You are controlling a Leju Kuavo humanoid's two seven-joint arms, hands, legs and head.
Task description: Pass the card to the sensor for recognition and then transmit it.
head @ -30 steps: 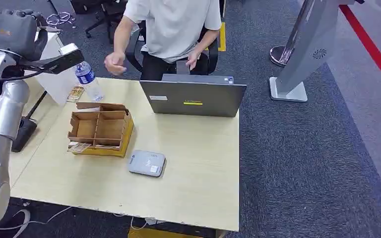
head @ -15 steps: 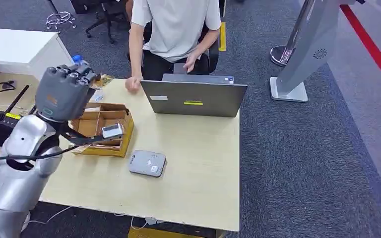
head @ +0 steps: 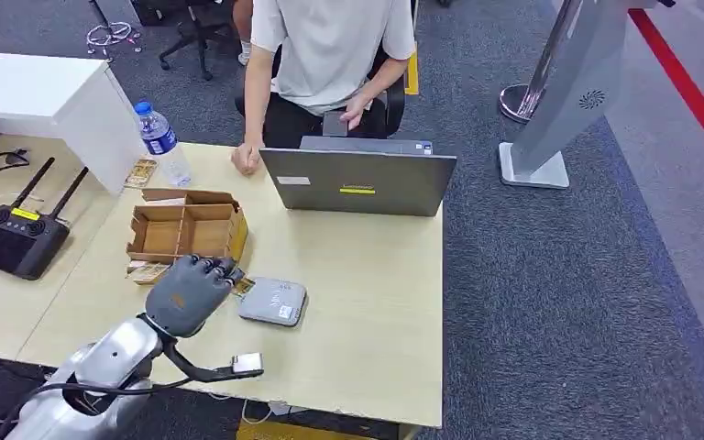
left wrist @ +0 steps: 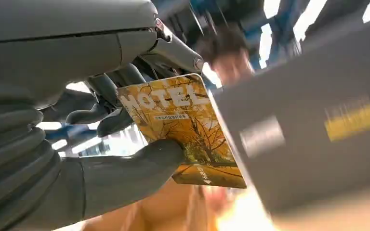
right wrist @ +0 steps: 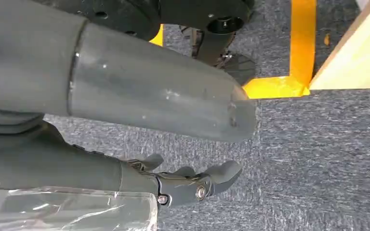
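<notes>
My left hand (head: 186, 295) hovers low over the table just in front of the cardboard box (head: 185, 231). It pinches a yellow card printed HOTEL (left wrist: 183, 130) between thumb and fingers. A corner of the card (head: 244, 286) pokes out of the hand toward the grey sensor pad (head: 272, 302), which lies flat just to its right; I cannot tell if they touch. My right hand (right wrist: 188, 185) hangs over the carpet beside the table with its fingers apart and nothing in it.
A person sits behind the grey laptop (head: 357, 181), one hand (head: 245, 158) resting on the far table edge. A water bottle (head: 161, 143), a black remote (head: 16, 240) and a white cabinet (head: 46, 92) stand at the left. A grey stand (head: 559, 101) rises at the right.
My left arm swung down from high at the left to the table, bringing the hand beside the sensor pad. The person's hand came down onto the table edge.
</notes>
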